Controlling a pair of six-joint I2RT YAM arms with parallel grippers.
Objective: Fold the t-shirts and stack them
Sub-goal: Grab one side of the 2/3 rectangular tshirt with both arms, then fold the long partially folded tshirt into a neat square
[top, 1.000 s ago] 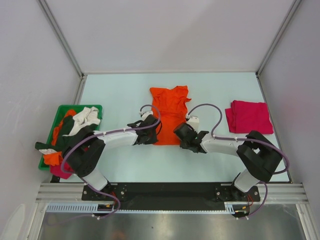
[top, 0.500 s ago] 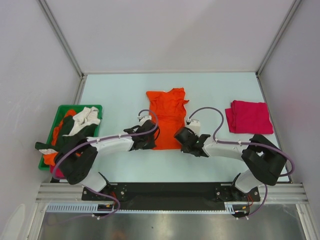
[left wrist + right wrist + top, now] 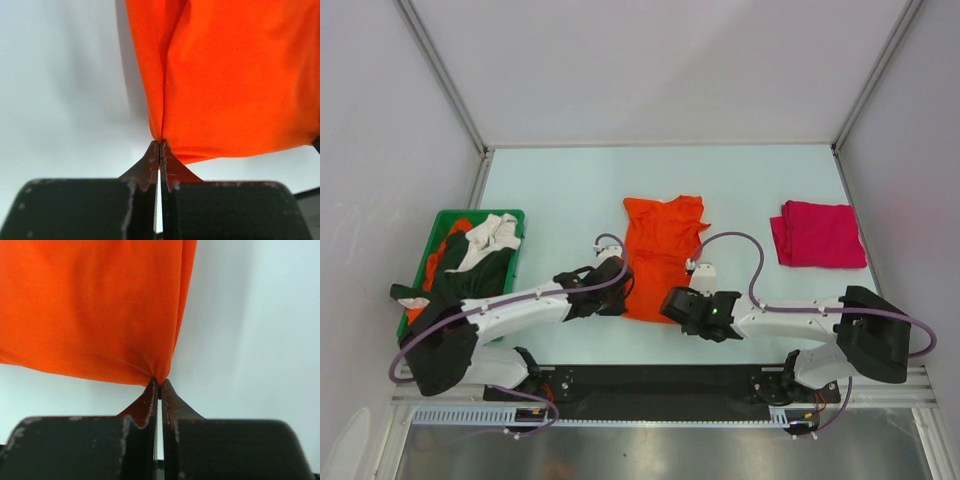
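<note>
We count two grippers, both pinched tight on one bright orange t-shirt [image 3: 660, 245]: the left gripper [image 3: 159, 144] has its near left corner and the right gripper [image 3: 159, 381] its near right corner (each pair of jaws is closed to a slit, cloth nipped at the tips). The shirt lies in the middle of the table [image 3: 550, 190]. One magenta-red t-shirt [image 3: 817, 234] sits folded well to the right. One green bin [image 3: 438, 220] at the left holds a heap [image 3: 485, 250] of dark green, cream and orange cloth.

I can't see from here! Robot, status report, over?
Shut on orange t-shirt, near corners: left gripper, right gripper. Folded magenta t-shirt lies well aside.
</note>
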